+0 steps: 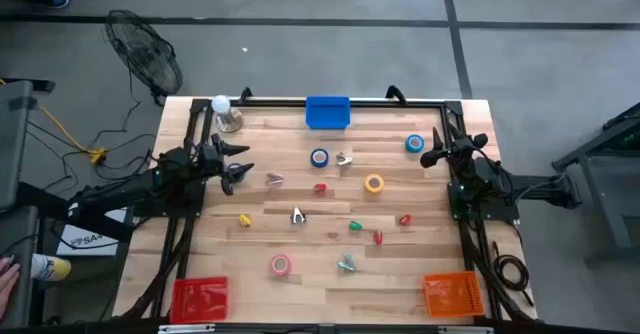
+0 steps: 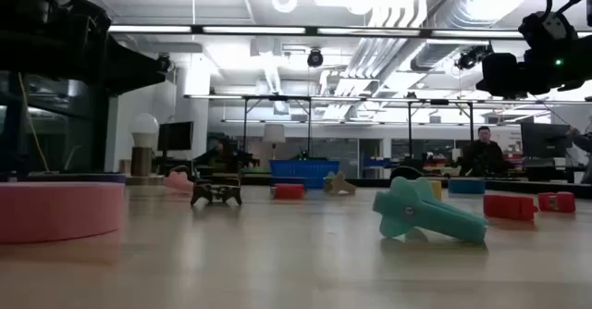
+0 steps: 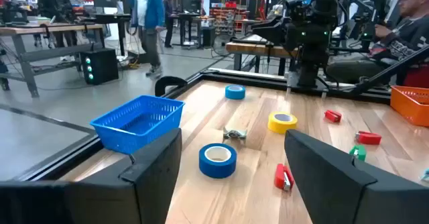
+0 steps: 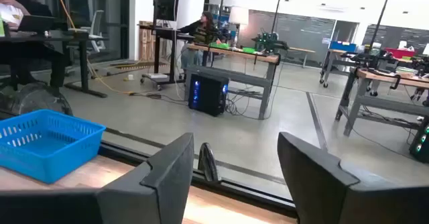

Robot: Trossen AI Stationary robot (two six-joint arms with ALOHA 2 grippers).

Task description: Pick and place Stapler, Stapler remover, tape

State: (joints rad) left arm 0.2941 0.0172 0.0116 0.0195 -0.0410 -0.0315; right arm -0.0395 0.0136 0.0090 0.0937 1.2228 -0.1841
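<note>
Out over the left edge of the pale wooden surface (image 1: 300, 264), my left hand (image 1: 238, 171) hangs with its fingers spread wide and nothing between them. My right hand (image 1: 432, 157) sits high at the far right edge, fingers likewise parted and empty, looking out past the rail into the room.

Plenty scattered here: a blue tape ring (image 3: 218, 161) just ahead of my left hand, a yellow tape ring (image 3: 282, 121) beyond it, a second blue ring (image 1: 414, 144) near my right arm, and a pinkish-red ring (image 1: 281, 265) down toward the near edge. Small staplers and removers in red, green, yellow and pink lie between them, well apart from one another.

The risk, as I judge it: those rings are low and flat, so a finger landing on the rim instead of straddling it could skid the roll away or tip it on edge and set it rolling. A small grey piece (image 3: 234, 135) lies just beside the blue ring and could get dragged along.

Containers: the blue mesh basket (image 3: 137, 120) at the far edge looks empty from my left wrist. The red basket (image 1: 199, 297) and orange basket (image 1: 452, 293) at the near corners also appear empty, though I can't be sure from above.
</note>
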